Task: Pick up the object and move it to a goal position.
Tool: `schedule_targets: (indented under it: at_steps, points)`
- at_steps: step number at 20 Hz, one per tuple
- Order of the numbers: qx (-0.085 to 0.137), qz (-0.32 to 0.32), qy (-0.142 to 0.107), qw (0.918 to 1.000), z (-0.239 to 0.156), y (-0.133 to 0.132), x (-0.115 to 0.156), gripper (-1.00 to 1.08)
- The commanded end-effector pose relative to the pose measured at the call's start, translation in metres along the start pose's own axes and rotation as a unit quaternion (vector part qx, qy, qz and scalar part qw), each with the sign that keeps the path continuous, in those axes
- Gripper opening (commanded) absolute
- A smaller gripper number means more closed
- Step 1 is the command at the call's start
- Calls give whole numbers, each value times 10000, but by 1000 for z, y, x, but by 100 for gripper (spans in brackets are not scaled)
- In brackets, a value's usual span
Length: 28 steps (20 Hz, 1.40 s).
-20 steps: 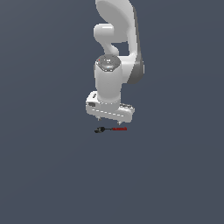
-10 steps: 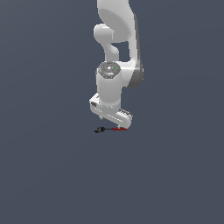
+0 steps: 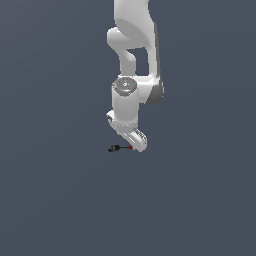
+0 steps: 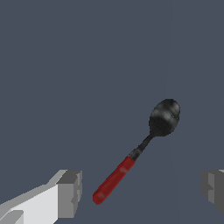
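The object is a tiny spoon-like tool [image 3: 119,148] lying flat on the dark grey floor, with its black head toward the exterior view's left. The white hand covers most of its red handle there. In the wrist view the whole tool [image 4: 135,153] shows: black rounded head [image 4: 164,117], thin dark shaft, red handle [image 4: 114,179]. My gripper [image 3: 136,144] hangs just over the handle end and is open. In the wrist view the gripper [image 4: 141,190] has one grey fingertip [image 4: 70,194] on each side of the handle, and neither touches it.
The plain dark grey floor [image 3: 60,200] lies all around. The white arm [image 3: 132,55] rises behind the tool. No goal marker shows.
The hand has turned about its vertical axis and come down lower, so it now covers most of the red handle. The tool has not moved.
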State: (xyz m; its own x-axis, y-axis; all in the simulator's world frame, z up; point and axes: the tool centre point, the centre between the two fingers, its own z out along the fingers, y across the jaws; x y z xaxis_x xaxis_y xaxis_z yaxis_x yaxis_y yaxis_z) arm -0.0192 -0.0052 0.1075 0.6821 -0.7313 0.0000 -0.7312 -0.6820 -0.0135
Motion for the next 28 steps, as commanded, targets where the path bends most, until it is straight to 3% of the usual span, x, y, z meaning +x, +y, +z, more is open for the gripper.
schedule_targets:
  at_steps: [1, 7, 16, 22, 28]
  points:
    - [-4, 369, -7, 9993, 6, 2, -2, 100]
    - [-21, 1232, -14, 9924, 20, 7, -7, 100]
    - [-49, 2353, 0, 9719, 38, 14, -12, 100]
    - [-60, 2781, 13, 9605, 44, 18, -14, 100]
    - [-64, 2951, 20, 9554, 47, 19, -15, 100]
